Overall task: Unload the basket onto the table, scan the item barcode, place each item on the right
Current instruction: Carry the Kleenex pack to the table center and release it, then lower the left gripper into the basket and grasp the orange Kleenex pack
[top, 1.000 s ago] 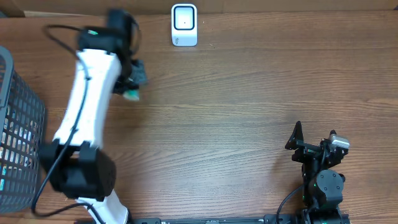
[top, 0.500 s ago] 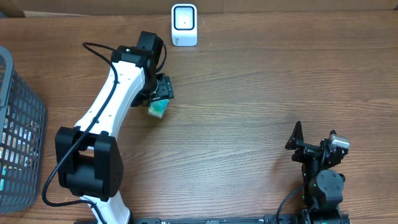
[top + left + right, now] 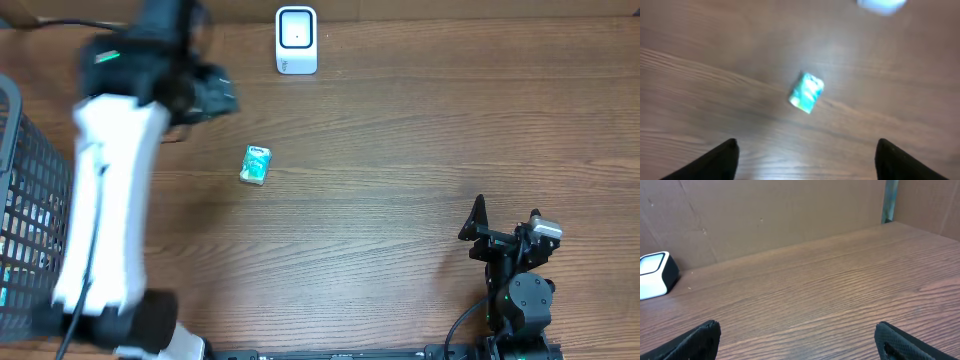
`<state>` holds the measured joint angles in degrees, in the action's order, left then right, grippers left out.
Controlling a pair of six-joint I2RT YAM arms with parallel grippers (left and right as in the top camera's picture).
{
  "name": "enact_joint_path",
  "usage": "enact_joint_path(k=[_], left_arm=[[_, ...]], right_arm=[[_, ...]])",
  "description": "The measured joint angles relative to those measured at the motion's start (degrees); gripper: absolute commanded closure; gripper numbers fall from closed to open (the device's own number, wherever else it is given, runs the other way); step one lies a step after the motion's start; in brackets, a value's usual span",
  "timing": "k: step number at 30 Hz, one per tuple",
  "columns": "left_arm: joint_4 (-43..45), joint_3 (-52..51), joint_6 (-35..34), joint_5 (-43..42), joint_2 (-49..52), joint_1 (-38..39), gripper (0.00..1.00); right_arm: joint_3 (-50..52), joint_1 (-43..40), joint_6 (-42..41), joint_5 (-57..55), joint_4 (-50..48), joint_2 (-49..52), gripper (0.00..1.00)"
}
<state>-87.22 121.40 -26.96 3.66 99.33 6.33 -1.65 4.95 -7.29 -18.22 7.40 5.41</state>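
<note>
**Left arm after release.** Since the earlier frames, the small teal item [image 3: 256, 165] has been let go by the left end effector [image 3: 806, 152]. The left arm has been lifted almost straight up, its gripper still above the desk near the item. The item is seen lying flat on the desk [image 3: 400, 150], apart from both arms, nearer than and slightly left of the white scanner [image 3: 296, 40] at the far edge. Whether the barcode was read cannot be told. The release is judged to mark either a finished scan pass or a set-down for regrasping. In the wrist view the left end effector's fingers are spread wide, with nothing held or touched. At the near right, the right end effector [image 3: 800, 340] is parked, fingers fully apart and empty.
</note>
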Motion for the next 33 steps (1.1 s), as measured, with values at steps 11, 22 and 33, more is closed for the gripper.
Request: enact_joint_path(k=[11,22,33], left_arm=[[-5.6,3.7,-1.9,3.0,-9.4,-42.0,0.08],[-9.2,3.5,-4.8,1.2,1.5,-65.4,0.18],[-0.7,-9.5,-4.4,4.6,5.3,-71.9,0.21]], right_arm=[[0.0,0.0,0.0,0.0,0.0,0.0,0.00],[0.0,0.0,0.0,0.0,0.0,0.0,0.00],[0.0,0.0,0.0,0.0,0.0,0.0,0.00]])
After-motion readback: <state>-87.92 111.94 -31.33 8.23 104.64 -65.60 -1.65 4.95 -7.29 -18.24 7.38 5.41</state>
